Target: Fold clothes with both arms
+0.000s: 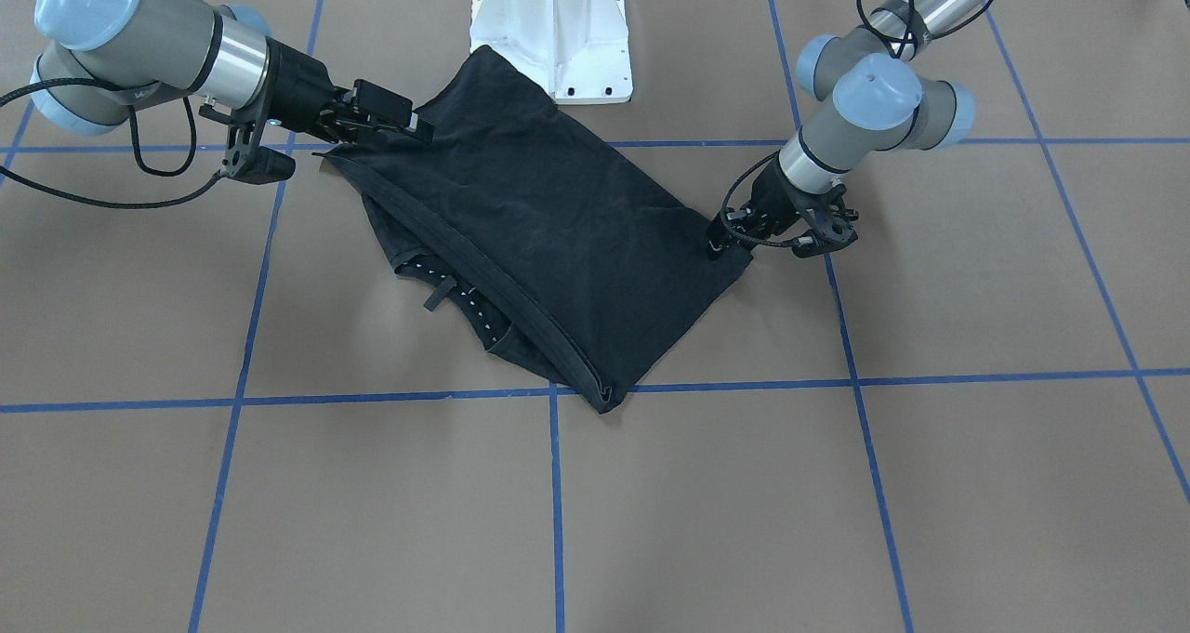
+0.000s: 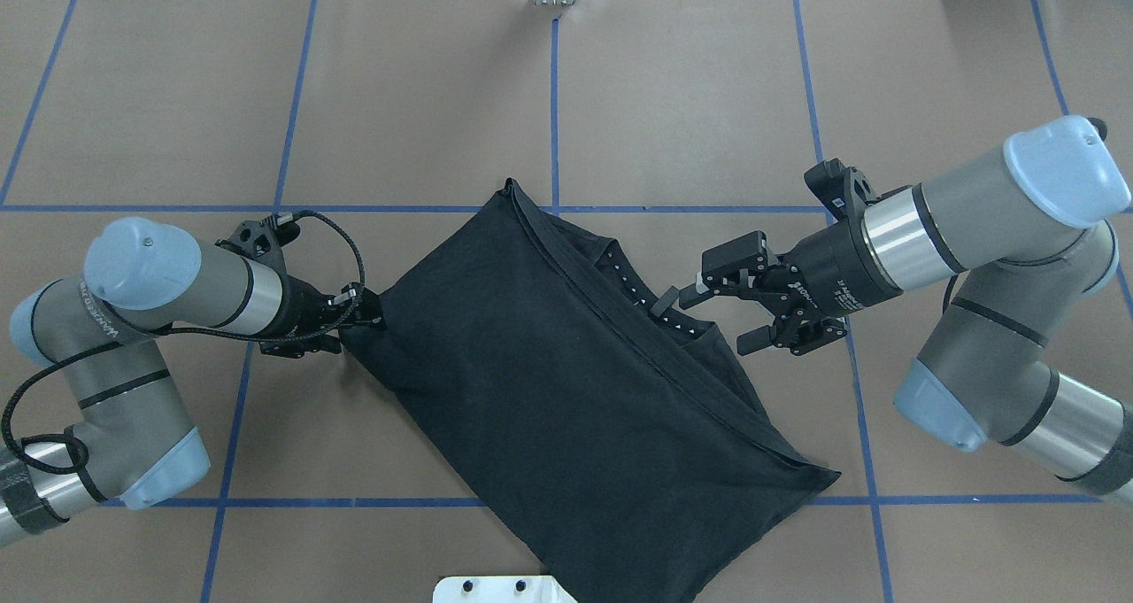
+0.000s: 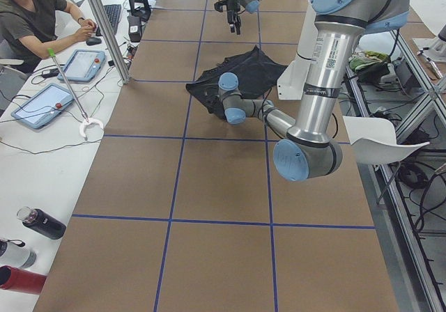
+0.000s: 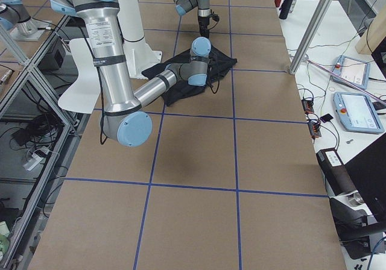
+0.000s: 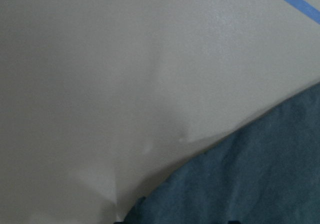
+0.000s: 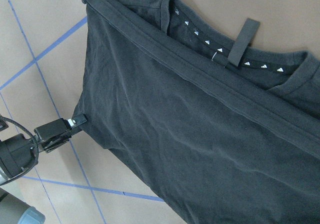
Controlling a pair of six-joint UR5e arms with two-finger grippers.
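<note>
The T-shirt (image 2: 566, 382) lies on the surface (image 2: 690, 98), in the middle, right in front of the robot's base (image 1: 553, 29). One corner of the shirt touches the base. The shirt is folded over, so the top half lies on the bottom half. The collar (image 2: 655, 311) peeks out on the robot's right side. The left arm's fingers (image 2: 367, 311) are at the shirt's left side, touching its edge. The right arm's fingers (image 2: 686, 297) are on the other side. One of them is over the collar and the other is near the shirt's edge.
</note>
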